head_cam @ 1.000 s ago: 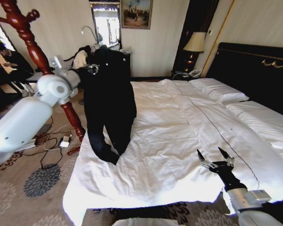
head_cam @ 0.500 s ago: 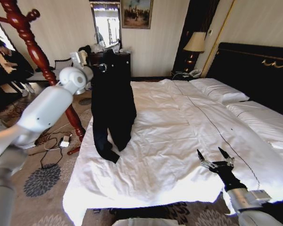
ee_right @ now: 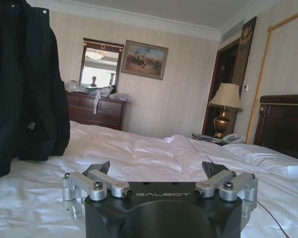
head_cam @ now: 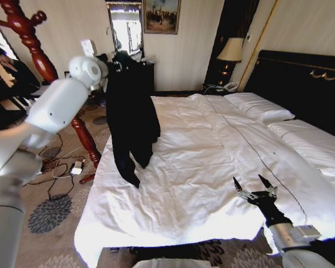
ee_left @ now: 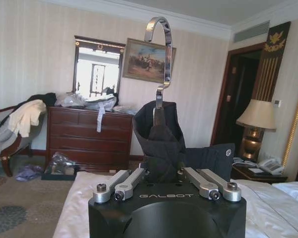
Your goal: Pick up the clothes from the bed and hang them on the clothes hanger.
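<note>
The clothes (head_cam: 131,117), a black jacket, hang on the clothes hanger over the left part of the bed (head_cam: 212,156). A lower sleeve end reaches the sheet. My left gripper (head_cam: 114,66) is raised high and shut at the jacket's collar. In the left wrist view the fingers (ee_left: 126,184) clamp the collar (ee_left: 159,134), and the hanger's silver hook (ee_left: 161,49) rises above it. My right gripper (head_cam: 255,187) stands open and empty low over the bed's front edge. Past this gripper (ee_right: 156,171), the right wrist view shows the jacket (ee_right: 25,89) hanging over the sheet.
A tall red-brown coat stand (head_cam: 39,56) rises left of the bed, beside my left arm. Cables and a plug (head_cam: 61,167) lie on the carpet at its foot. A dresser (ee_left: 89,139) stands against the far wall, a lamp (head_cam: 230,53) by the black headboard (head_cam: 301,84).
My left arm has swung upward and slightly left, lifting the hanger and jacket a little higher. The right arm has not moved.
</note>
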Tool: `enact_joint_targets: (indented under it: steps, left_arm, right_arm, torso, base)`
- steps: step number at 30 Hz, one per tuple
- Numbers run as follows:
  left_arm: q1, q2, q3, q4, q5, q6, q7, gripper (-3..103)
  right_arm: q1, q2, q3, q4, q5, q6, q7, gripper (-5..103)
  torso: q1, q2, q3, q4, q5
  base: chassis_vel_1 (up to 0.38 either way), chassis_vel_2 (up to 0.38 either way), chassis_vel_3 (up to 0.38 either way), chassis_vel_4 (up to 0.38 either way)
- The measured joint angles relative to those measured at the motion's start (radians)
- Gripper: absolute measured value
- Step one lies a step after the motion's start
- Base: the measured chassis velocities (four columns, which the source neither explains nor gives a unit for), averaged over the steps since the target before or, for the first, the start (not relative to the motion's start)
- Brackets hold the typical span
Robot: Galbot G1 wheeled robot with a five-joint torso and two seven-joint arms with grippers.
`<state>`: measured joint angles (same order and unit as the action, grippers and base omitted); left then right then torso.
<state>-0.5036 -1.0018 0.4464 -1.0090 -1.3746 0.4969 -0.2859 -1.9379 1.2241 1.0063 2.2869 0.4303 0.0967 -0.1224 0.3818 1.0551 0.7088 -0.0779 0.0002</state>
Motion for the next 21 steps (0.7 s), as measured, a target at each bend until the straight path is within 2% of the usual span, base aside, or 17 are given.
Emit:
enact_joint_targets:
  steps: [6, 21]
  left_arm:
    - [0.002, 0.001, -0.003, 0.013, -0.002, 0.045, -0.046, 18]
    - [-0.063, -0.021, -0.001, 0.167, 0.008, 0.071, -0.036, 18]
  right_arm:
    - [0.000, 0.000, 0.000, 0.000, 0.000, 0.000, 0.000, 100]
    - [0.000, 0.000, 0.000, 0.000, 0.000, 0.000, 0.000, 100]
  torso:
    - [0.000, 0.000, 0.000, 0.0001, -0.0004]
    - [0.000, 0.000, 0.000, 0.0000, -0.0003]
  base:
    - [0.000, 0.000, 0.000, 0.000]
    - [0.000, 0.000, 0.000, 0.000]
